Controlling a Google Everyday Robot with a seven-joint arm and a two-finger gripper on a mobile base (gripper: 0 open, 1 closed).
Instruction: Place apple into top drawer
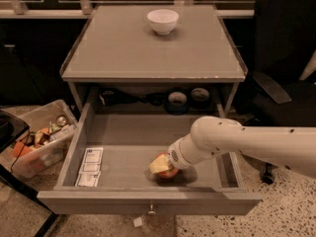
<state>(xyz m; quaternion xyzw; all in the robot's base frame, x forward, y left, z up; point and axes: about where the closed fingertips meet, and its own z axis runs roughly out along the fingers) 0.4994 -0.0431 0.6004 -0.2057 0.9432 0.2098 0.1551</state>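
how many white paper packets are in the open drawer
3 packets together in the front left corner, as seen, of the top drawer, one behind another. The gripper is at the apple, front centre; its arm might hide others.
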